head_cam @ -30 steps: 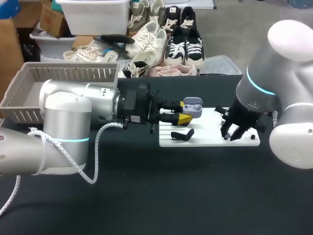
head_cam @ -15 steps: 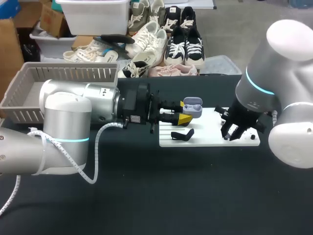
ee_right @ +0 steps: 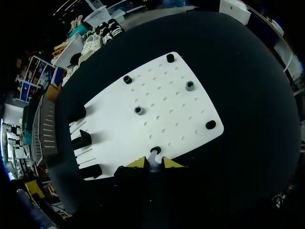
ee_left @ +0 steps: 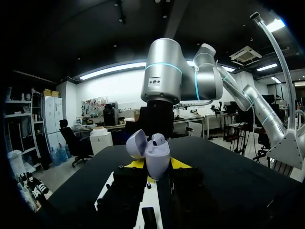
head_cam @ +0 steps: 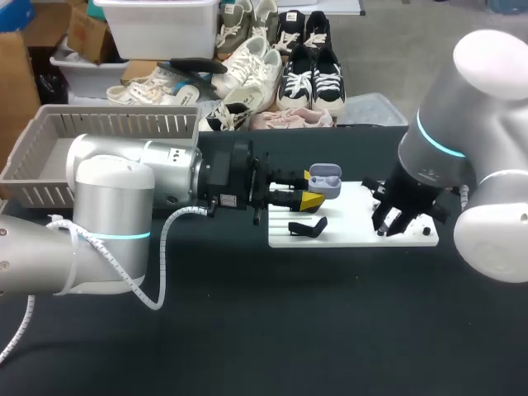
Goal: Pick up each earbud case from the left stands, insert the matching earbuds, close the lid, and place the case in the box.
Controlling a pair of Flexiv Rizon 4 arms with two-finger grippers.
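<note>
Case [ee_left: 157, 155] sits open in left jaws, earbud [ee_right: 153, 165] in right jaws.

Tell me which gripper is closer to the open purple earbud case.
Left. The left gripper is shut on the purple earbud case, held from both sides. The right gripper sits apart, low over the white pegboard, pinching a small pale earbud.

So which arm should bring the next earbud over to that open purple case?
Right. The left tool is shut on the open case, so it is occupied. The right tool is down at the white board, close beside a peg, so it is probably best placed to fetch one.
</note>
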